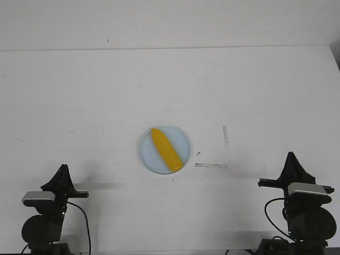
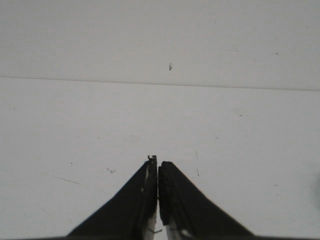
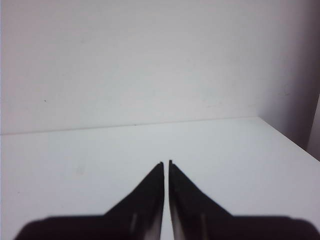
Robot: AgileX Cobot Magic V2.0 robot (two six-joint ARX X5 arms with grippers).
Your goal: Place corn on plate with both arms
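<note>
— On the white table [image 1: 79, 106], what is lying at centre?

— Resting diagonally across the pale blue plate [image 1: 146, 154], the yellow corn [image 1: 164, 150] is pointing its narrow tip toward the far left, its thick end sitting near the plate's near-right rim. Two pale tape strips [image 1: 211, 166] are showing just to the plate's right.

— And the pincers?

— Both are sitting well apart from the plate, at the near corners of the table. The left gripper [image 1: 63, 168] is parking at the near left; in its wrist view its two black fingers [image 2: 132, 205] are pressing together at the tips, gripping nothing, with only bare table ahead of them. The right gripper [image 1: 290, 155] is standing at the near right; its fingers [image 3: 192, 205] are showing only a hairline slit between them in its wrist view, likewise holding nothing and touching nothing.

— Is either arm reaching the corn?

— Neither; both are sitting clear of it.
</note>
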